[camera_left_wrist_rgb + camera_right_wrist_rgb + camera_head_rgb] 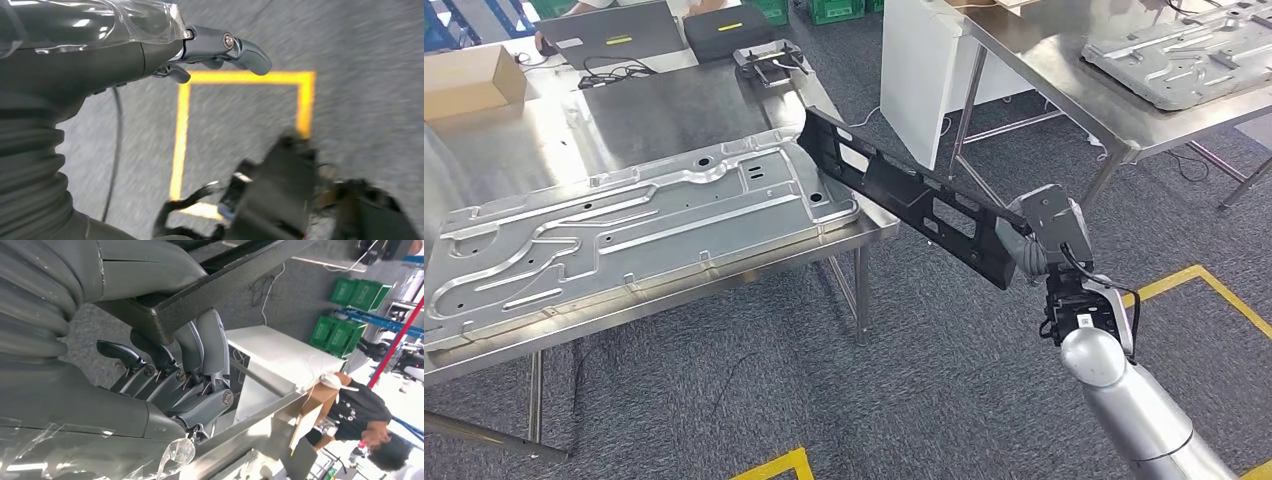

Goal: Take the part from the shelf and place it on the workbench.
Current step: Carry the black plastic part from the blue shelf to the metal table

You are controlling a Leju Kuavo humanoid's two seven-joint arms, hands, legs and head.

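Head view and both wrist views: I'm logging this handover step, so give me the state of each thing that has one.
Black part: held at one end, far end over the workbench corner; contact unclear.
Right hand: grips the black part.
Left hand: holds nothing, hanging over the floor.
Workbench: carries a large metal panel.
Cardboard box: closed.

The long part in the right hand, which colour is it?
Black, with a slightly speckled finish. The part, held by the right hand, shows best in the head view.
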